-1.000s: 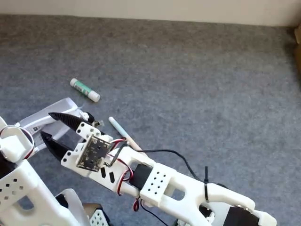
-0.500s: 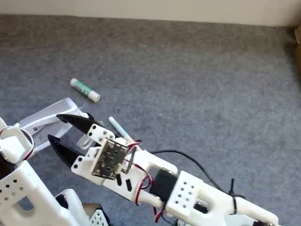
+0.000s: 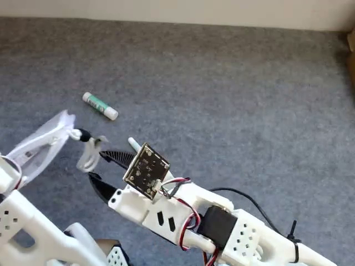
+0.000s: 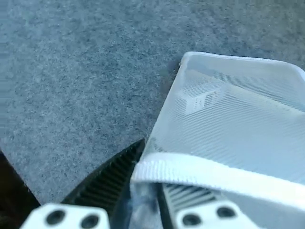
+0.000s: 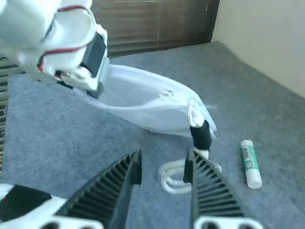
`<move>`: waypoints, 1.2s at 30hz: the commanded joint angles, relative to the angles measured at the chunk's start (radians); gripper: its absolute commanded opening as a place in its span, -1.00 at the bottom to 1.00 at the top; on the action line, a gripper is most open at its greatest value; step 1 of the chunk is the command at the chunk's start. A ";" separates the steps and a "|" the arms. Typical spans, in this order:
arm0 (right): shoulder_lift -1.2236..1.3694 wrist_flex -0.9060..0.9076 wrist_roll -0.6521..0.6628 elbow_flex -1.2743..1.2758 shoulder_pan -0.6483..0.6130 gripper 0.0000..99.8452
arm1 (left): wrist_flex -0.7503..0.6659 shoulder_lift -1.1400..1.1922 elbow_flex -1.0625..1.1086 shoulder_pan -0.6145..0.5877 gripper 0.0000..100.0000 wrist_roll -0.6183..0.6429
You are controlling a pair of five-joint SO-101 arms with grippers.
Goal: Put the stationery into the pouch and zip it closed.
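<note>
Since the earlier frame the left arm has kept the pouch (image 3: 39, 144) off the counter (image 3: 233, 100), and the right arm has pulled back. The left gripper (image 4: 147, 167) is pinching the pouch's edge. The right gripper (image 5: 164, 162) is partly open, just beside the pouch's white cord loop (image 5: 176, 174). Glue stick (image 3: 100, 106) lies on the counter beyond the pouch. Pen (image 3: 133, 143) is partly hidden under the right arm.
</note>
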 commanded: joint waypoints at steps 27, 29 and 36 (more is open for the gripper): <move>1.205 -0.044 -0.008 -0.792 0.291 -0.71 | -0.058 -0.004 -0.041 -0.202 -0.99 0.127; 1.279 -0.042 -0.008 -0.869 0.303 -0.71 | -0.058 -0.004 -0.041 -0.200 -0.99 0.129; 1.508 -0.042 0.083 -1.084 0.344 -0.71 | -0.058 -0.004 -0.039 -0.194 -0.99 0.129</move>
